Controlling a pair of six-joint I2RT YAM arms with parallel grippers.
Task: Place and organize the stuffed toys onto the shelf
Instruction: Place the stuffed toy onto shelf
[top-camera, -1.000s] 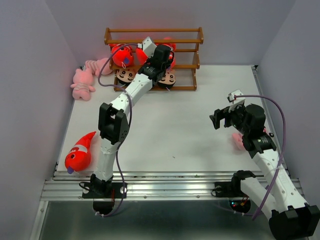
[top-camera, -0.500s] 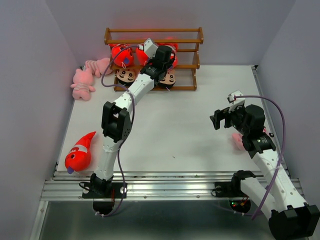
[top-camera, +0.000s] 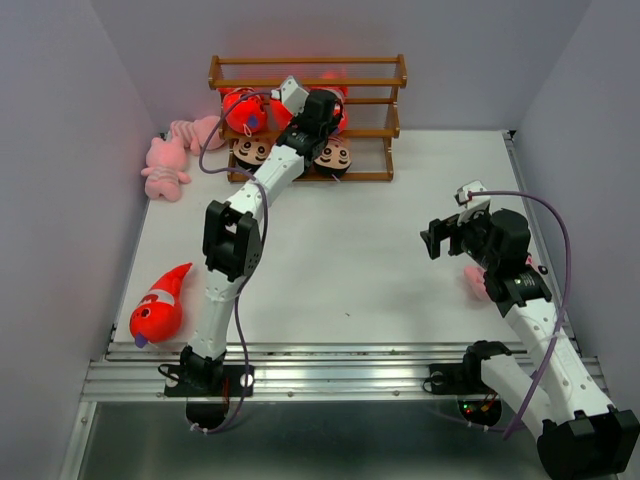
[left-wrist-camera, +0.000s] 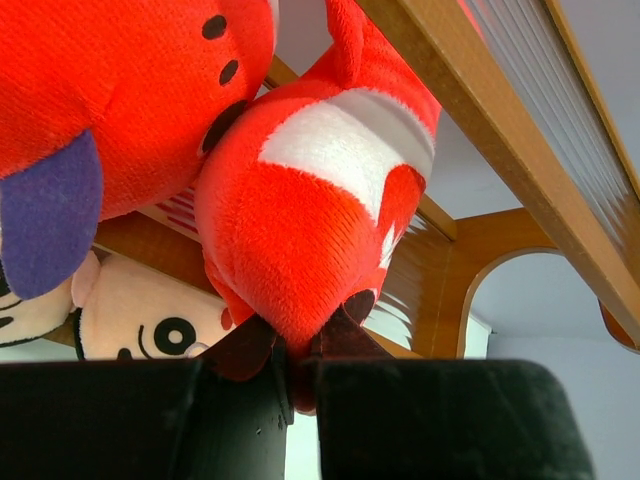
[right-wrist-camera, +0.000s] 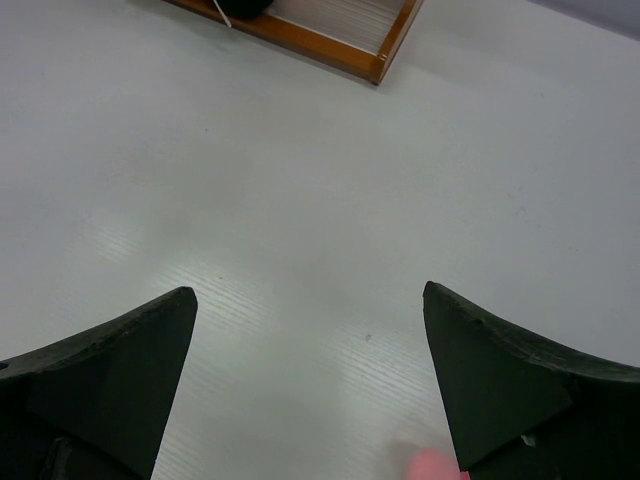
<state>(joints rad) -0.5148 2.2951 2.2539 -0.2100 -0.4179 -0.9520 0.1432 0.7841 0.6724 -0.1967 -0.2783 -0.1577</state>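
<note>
At the table's far edge, your shelf (top-camera: 308, 72) holds the left gripper (left-wrist-camera: 293, 358) at its middle tier, clamped on a red-orange fish (left-wrist-camera: 300, 200) by the head. The fish's long axis follows the fingers, tail pointing far. Your right gripper (right-wrist-camera: 308, 292) hangs spread above the table (right-wrist-camera: 300, 150).

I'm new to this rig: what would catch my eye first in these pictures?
The left gripper pinches a red-orange plush fish with a white band inside the brown wooden slatted shelf at the back. Another red-orange fish lies alone at the near left corner of the table, while the right gripper hangs open above the tabletop.
</note>
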